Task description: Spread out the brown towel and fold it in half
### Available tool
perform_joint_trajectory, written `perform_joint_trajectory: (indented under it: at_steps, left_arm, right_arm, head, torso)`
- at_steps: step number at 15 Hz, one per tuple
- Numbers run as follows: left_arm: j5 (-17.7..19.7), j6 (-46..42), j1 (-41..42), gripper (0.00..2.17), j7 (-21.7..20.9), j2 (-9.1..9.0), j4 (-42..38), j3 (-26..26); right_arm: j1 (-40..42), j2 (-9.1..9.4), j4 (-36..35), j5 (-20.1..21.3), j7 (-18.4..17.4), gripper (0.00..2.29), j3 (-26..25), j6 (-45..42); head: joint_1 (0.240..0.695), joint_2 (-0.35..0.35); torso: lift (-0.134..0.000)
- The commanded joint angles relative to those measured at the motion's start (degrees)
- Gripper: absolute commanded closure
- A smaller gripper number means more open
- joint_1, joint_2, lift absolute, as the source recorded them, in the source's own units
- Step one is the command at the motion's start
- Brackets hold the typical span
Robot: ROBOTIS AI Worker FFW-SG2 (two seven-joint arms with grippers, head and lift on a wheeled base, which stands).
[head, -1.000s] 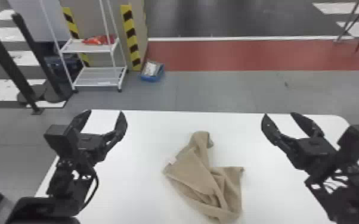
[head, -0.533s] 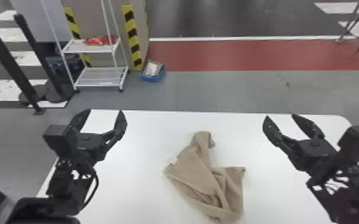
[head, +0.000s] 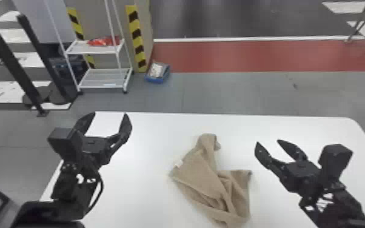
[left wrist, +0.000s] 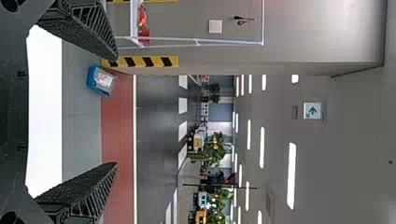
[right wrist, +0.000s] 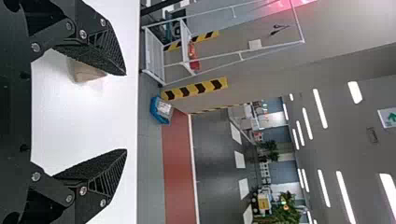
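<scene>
So, towel [head: 204, 179] L of R pincer [head: 268, 141]

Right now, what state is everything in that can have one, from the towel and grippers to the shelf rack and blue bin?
Brown towel: crumpled, partly folded over, not spread
Left gripper: open, empty
Right gripper: open, empty
Shelf rack: upright, red item on upper shelf
Blue bin: holding something
</scene>
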Motion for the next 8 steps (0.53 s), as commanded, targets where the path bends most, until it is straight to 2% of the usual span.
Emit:
perform_joint_trajectory:
  at_steps: [1,8]
  left_arm:
    - [-0.01,0.00,0.01,0.09,-0.01,0.00,0.46,-0.46]
    - [-0.10,-0.18,0.19,0.09,-0.19,0.00,1.08,-0.81]
  right_arm:
    - [-1.27,0.05,5.26,1.66,0.05,0.35,1.16,-1.71]
    - [-6.19,0.05,18.53,3.16,1.54,0.35,1.69,-5.22]
  head:
    - [0.695,0.087]
    - [0.695,0.101]
  torso:
    - [0.000]
    - [0.000]
